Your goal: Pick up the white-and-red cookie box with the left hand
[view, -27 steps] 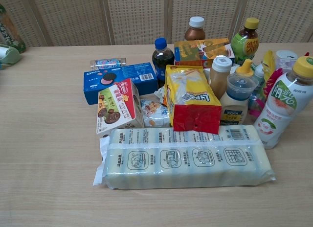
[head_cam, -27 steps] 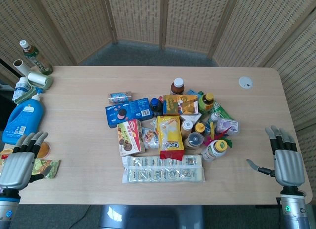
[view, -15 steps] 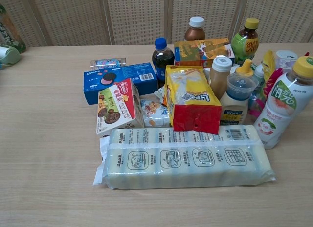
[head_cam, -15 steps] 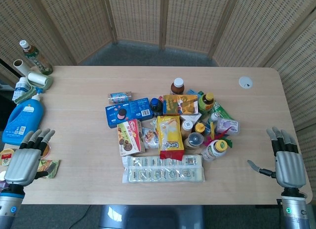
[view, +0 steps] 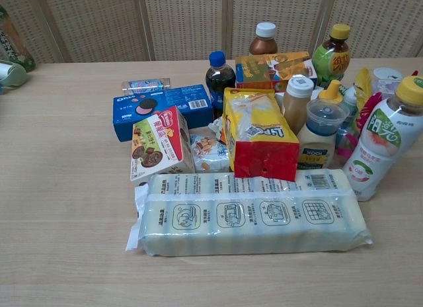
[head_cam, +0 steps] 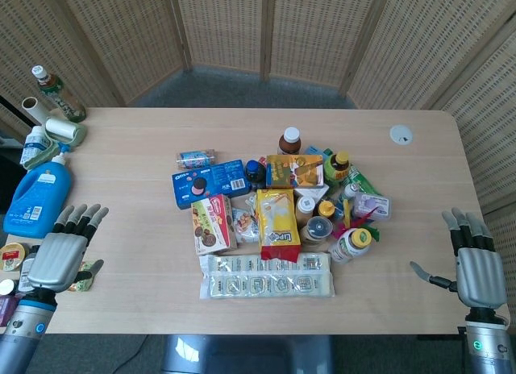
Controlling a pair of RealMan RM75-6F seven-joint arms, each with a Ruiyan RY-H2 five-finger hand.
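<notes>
Lying beside blue box [head_cam: 208,183]: cookie box [head_cam: 211,223], unheld; left hand [head_cam: 60,257] well leftward, fingers spread, empty; right hand [head_cam: 476,265] likewise, far right.

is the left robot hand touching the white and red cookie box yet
Apart. The head view shows the left robot hand near the table's left edge, with bare tabletop between it and the white-and-red cookie box.

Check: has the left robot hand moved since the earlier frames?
Yes. The left hand has shifted right toward the pile, further from the blue detergent jug.
</notes>
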